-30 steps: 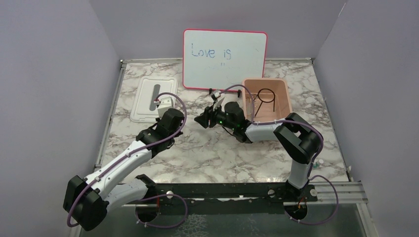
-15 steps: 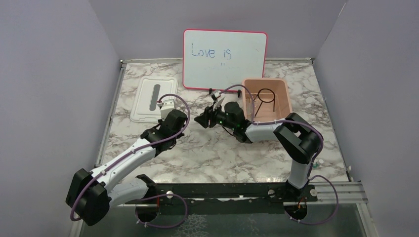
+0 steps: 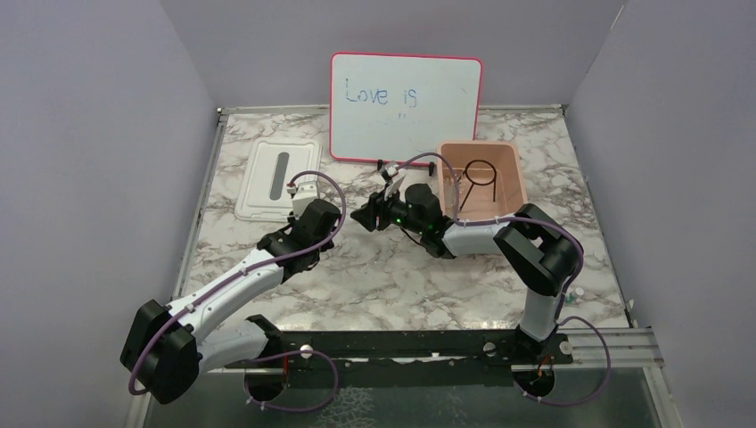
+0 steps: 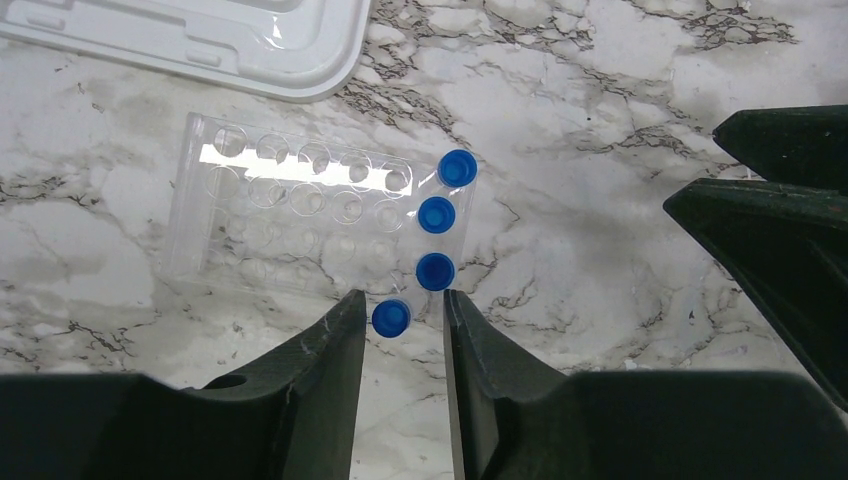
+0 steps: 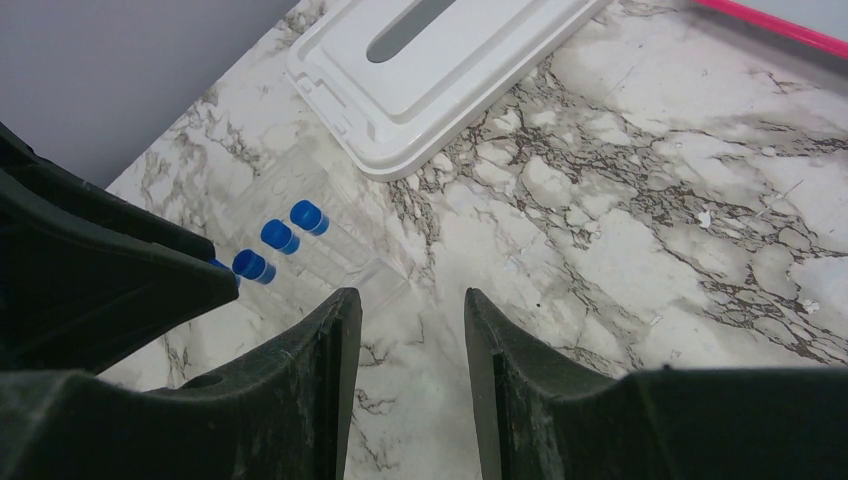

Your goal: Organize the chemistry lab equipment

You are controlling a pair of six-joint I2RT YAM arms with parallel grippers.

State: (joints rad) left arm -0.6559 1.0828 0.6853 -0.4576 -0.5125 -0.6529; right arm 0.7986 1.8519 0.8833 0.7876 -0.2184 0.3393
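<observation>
Marble table (image 3: 374, 276): L gripper (image 4: 402, 302) jaws slightly apart, straddling one blue-capped tube (image 4: 390, 318) at clear rack (image 4: 290, 215) edge, not clamped. R gripper (image 5: 405, 300) open, empty. Rack sits near white lid (image 5: 430, 70); black wire ring (image 3: 479, 174) in pink tub (image 3: 513, 178).

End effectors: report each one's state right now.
Left end effector: open a little, astride a blue-capped tube, not gripping it.
Right end effector: open, empty.

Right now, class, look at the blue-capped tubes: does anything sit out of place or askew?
One blue cap, between the left gripper's fingers, sits out of line with the other three caps along the clear rack's edge. Whether it is tilted or outside the rack is unclear.
</observation>
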